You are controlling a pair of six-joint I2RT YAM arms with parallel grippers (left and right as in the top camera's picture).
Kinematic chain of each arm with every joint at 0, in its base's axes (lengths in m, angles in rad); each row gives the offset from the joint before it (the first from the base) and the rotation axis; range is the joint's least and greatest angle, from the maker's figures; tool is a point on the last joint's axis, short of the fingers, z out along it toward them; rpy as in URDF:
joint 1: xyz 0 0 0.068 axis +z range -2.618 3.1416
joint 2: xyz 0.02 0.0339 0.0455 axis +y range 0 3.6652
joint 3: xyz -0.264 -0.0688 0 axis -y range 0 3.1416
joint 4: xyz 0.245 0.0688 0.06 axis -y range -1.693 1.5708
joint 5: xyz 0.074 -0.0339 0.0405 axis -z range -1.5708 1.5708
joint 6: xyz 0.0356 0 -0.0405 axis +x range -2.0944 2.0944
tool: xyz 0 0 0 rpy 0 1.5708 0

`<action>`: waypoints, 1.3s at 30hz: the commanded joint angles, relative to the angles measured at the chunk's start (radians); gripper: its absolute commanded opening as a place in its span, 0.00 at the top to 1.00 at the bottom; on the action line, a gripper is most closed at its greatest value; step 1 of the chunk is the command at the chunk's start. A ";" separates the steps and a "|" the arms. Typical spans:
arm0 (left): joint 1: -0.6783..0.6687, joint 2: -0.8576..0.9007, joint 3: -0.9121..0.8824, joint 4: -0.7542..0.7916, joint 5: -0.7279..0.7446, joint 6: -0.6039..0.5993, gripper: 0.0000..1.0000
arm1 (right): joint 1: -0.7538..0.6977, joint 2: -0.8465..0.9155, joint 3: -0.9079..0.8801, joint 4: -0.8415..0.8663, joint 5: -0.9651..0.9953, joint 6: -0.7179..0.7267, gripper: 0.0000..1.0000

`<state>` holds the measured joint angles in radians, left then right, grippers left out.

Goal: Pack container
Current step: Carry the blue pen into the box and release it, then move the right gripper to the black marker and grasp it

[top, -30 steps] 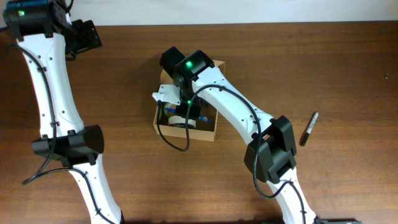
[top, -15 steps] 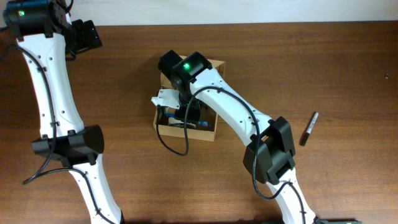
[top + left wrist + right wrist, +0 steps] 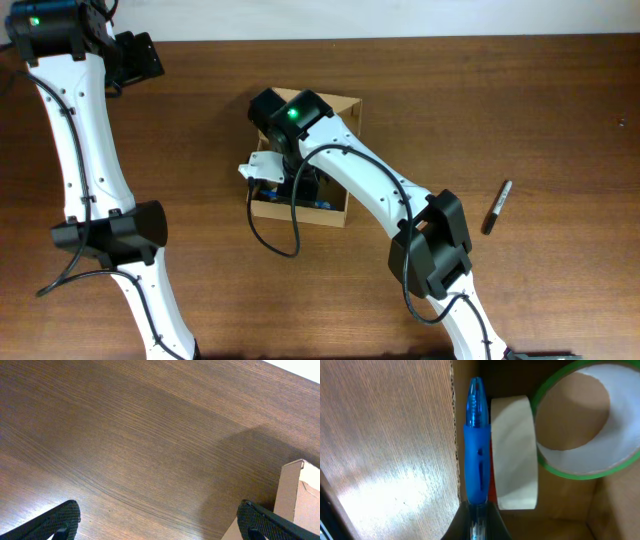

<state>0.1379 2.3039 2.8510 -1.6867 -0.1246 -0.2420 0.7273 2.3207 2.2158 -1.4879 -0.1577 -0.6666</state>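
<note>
Near the middle of the wooden table (image 3: 560,110) sits the container (image 3: 330,215), a brown cardboard box standing open. The right arm bends over it, so most of its inside is hidden in the overhead view. Just above the box, the right gripper (image 3: 475,527) is pressed together on a blue pen (image 3: 476,445), pinching its lower end between the two dark fingers. The pen's barrel runs straight away from the wrist camera, with its translucent tip pointing ahead. As that camera sees it, the pen lies just right of the box's left-hand cardboard wall. On its other side is a roll of cream tape (image 3: 512,452) standing on edge. Beside that roll rests a larger roll with a green rim (image 3: 585,425), its hole facing the camera with cardboard showing through it. Far off toward the table's back left corner, the left gripper (image 3: 157,512) hovers over bare wood with its fingers spread wide and nothing between them. A corner of the container shows at the right edge of its wrist view. A black marker (image 3: 497,207) lies on the table well apart from the box, to the right.
</note>
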 commanded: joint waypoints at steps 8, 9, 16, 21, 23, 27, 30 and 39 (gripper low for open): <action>0.003 -0.002 -0.003 0.000 -0.007 0.012 0.00 | 0.008 0.010 -0.087 0.028 -0.026 -0.006 0.83; 0.003 -0.002 -0.003 0.000 -0.007 0.012 0.00 | 0.008 0.010 -0.087 0.030 -0.026 -0.006 0.74; 0.003 -0.002 -0.003 0.000 -0.007 0.012 0.00 | 0.008 0.009 -0.086 0.034 -0.014 -0.006 0.55; 0.003 -0.002 -0.003 0.000 -0.007 0.012 0.00 | 0.008 -0.007 -0.069 0.034 0.021 0.029 0.53; 0.003 -0.002 -0.003 0.000 -0.007 0.012 0.00 | 0.008 -0.035 -0.058 0.033 0.060 0.048 0.53; 0.003 -0.002 -0.003 0.000 -0.007 0.012 0.00 | 0.004 -0.127 -0.042 0.033 0.172 0.106 0.52; 0.003 -0.002 -0.003 0.000 -0.007 0.012 0.00 | -0.009 -0.233 -0.042 0.034 0.269 0.156 0.48; 0.003 -0.002 -0.003 0.000 -0.007 0.012 0.00 | -0.278 -0.560 -0.076 0.083 0.335 0.272 0.37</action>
<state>0.1379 2.3039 2.8510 -1.6867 -0.1246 -0.2420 0.5636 1.8336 2.1414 -1.4147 0.1211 -0.4713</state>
